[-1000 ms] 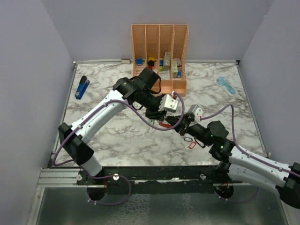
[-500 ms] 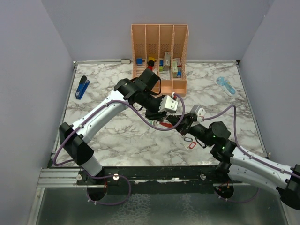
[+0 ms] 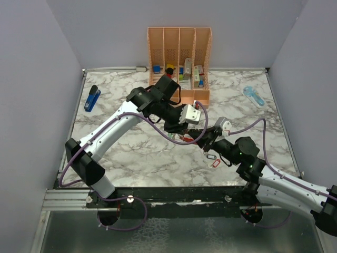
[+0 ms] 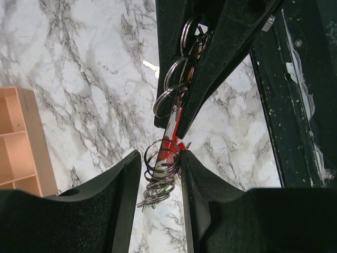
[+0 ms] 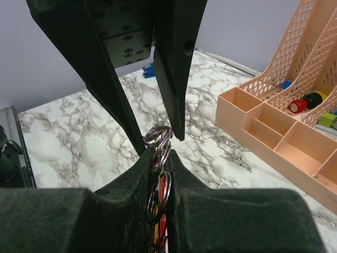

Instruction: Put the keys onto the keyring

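Both grippers meet above the middle of the table. My right gripper (image 3: pixel 200 138) (image 5: pixel 160 154) is shut on a row of silver split rings (image 5: pixel 159 158), with the red keyring (image 4: pixel 171 146) showing only as a red sliver between its fingers. My left gripper (image 3: pixel 182 134) (image 4: pixel 160 158) is open, its fingers close on either side of the end of the ring stack (image 4: pixel 160 164). The keys themselves are almost all hidden; only a hint of yellow and green shows among the rings.
An orange desk organiser (image 3: pixel 179 63) stands at the back with small items in it. A blue stapler (image 3: pixel 92 98) lies at the left and a light blue object (image 3: pixel 254 96) at the right. A small red oval loop (image 3: pixel 215 164) lies by the right arm.
The right gripper has moved slightly up and right with the rings, a little away from the left gripper's fingers. The left arm has barely shifted.
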`<control>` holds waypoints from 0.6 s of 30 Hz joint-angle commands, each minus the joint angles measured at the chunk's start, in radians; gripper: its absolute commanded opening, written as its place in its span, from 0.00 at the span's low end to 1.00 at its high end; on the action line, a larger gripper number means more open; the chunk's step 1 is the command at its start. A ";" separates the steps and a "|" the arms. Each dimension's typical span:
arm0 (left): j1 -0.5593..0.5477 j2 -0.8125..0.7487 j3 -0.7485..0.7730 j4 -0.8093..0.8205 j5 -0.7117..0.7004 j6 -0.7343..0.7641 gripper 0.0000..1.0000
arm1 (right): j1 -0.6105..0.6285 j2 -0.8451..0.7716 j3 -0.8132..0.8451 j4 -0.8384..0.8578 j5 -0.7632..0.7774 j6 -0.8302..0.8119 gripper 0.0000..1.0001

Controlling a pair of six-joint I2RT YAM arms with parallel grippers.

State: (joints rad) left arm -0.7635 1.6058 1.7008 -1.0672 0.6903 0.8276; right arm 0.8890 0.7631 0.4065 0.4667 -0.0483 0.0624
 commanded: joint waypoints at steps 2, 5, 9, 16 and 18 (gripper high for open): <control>-0.007 -0.021 0.035 0.013 0.022 -0.024 0.38 | -0.002 -0.001 0.042 0.003 0.041 0.029 0.06; -0.008 -0.023 0.023 0.013 0.034 -0.023 0.38 | -0.002 0.000 0.049 -0.010 0.047 0.045 0.06; -0.008 -0.028 0.006 0.013 0.054 -0.026 0.38 | -0.002 0.003 0.056 -0.022 0.062 0.055 0.06; -0.008 -0.044 -0.014 0.018 0.029 -0.033 0.38 | -0.002 0.013 0.063 -0.027 0.082 0.065 0.06; -0.008 -0.051 -0.029 0.026 0.016 -0.034 0.38 | -0.002 0.014 0.065 -0.028 0.082 0.068 0.06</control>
State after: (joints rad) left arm -0.7654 1.6024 1.6974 -1.0531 0.7067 0.8074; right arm 0.8890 0.7776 0.4301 0.4122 -0.0055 0.1123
